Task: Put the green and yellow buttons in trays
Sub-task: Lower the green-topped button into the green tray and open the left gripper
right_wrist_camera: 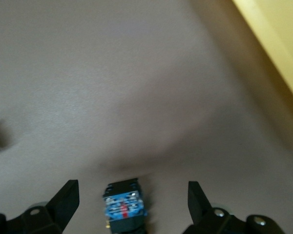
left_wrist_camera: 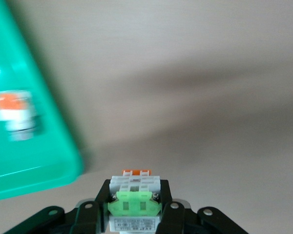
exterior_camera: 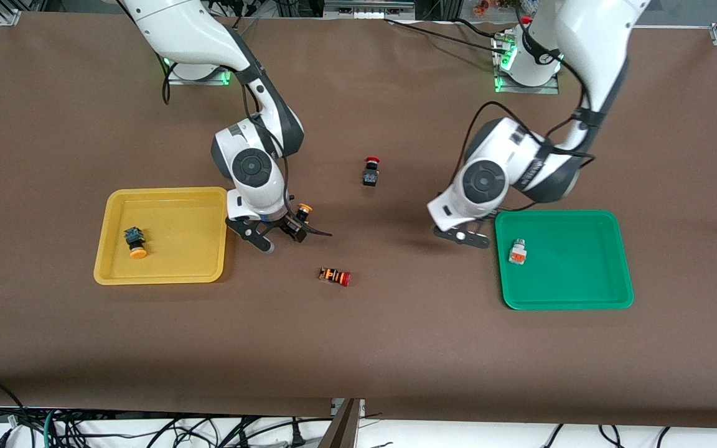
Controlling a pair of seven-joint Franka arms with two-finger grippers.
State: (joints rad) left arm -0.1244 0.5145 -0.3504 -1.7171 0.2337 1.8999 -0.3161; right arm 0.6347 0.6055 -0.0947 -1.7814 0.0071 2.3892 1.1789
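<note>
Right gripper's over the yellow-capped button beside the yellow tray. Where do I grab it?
Take the yellow-capped button by its black body, straight down from above. It lies on its side below the open fingers of the right gripper; flat sides should hold better than the round cap.

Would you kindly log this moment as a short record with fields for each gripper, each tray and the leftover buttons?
left gripper: shut on green-faced button, beside green tray
right gripper: open above yellow-capped button, beside yellow tray
green tray contents: orange-faced button
yellow tray contents: second yellow-capped button
on table: two red-capped buttons
</note>
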